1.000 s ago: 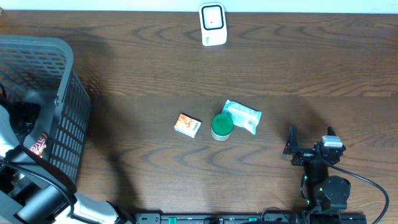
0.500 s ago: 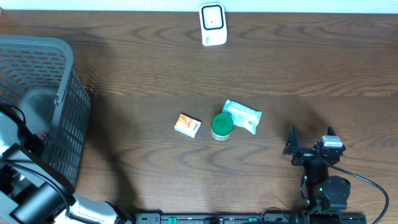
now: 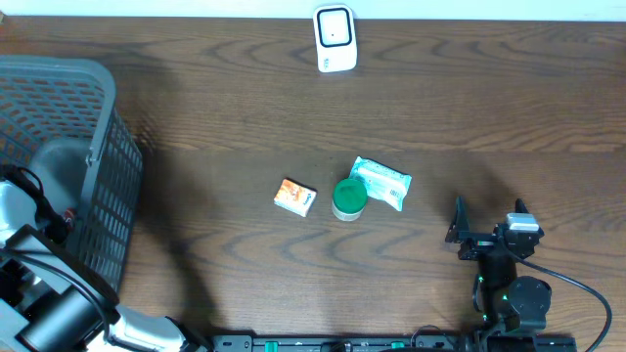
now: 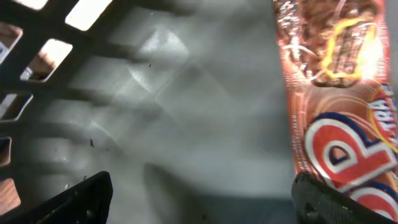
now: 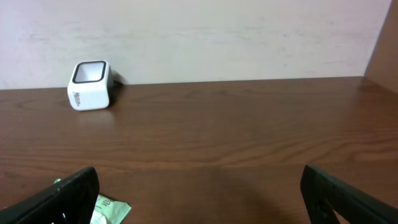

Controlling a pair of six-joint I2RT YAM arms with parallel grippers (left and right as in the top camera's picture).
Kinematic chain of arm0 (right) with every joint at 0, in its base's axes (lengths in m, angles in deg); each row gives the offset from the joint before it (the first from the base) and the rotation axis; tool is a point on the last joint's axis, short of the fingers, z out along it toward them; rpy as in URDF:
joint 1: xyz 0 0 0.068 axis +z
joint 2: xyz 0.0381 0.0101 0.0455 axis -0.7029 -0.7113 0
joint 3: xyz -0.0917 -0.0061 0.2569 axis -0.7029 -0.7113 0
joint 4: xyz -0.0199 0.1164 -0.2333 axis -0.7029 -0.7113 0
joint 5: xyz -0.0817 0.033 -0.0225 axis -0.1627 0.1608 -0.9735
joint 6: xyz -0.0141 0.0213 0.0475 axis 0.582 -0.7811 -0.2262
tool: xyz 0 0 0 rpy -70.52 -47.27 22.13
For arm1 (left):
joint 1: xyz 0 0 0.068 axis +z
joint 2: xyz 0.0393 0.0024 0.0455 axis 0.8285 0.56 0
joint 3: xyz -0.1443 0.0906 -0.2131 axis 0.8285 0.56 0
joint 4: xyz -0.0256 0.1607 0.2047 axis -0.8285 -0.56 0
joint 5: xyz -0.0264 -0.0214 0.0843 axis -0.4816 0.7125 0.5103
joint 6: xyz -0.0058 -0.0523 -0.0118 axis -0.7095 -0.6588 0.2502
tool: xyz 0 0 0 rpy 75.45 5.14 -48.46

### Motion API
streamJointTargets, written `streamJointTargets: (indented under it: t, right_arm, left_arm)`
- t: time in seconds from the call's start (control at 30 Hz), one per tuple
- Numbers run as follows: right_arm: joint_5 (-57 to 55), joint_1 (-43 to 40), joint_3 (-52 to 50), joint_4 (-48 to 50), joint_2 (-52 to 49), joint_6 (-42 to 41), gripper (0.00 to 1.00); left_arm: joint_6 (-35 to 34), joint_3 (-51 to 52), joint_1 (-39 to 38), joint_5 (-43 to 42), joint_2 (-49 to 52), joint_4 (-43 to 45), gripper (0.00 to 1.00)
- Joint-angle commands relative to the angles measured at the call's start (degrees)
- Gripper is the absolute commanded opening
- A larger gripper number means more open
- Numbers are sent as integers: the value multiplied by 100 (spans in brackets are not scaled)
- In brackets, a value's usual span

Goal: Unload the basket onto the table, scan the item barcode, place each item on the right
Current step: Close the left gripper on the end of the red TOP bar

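Note:
A red and brown snack packet (image 4: 336, 124) lies on the grey floor of the basket (image 4: 186, 106) in the left wrist view. My left gripper (image 4: 199, 199) hangs open just above that floor. Its right finger (image 4: 329, 200) is at the packet's lower edge; nothing is between the jaws. In the overhead view the left arm (image 3: 24, 210) reaches down into the grey mesh basket (image 3: 98, 147). The white barcode scanner (image 3: 334, 37) stands at the table's far edge, also the scanner (image 5: 90, 85) in the right wrist view. My right gripper (image 3: 487, 217) rests open and empty at the front right.
Mid-table lie an orange box (image 3: 294, 197), a green round tub (image 3: 349, 198) and a green-white packet (image 3: 382, 183). The packet's corner (image 5: 109, 210) shows by the right gripper's left finger. The basket's walls surround the left gripper.
The left arm has shifted a little deeper into the basket and now covers most of the red packet from above. The right arm has not moved.

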Motion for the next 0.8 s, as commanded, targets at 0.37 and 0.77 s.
streamJointTargets:
  t: [0.37, 0.77]
  right_arm:
    - [46, -35, -4, -26, 31, -74, 99]
    - [46, -35, -4, -26, 31, -74, 99]
  left_arm:
    - [857, -11, 4, 315, -525, 1078, 93]
    - [520, -11, 4, 308, 310, 1421, 93]
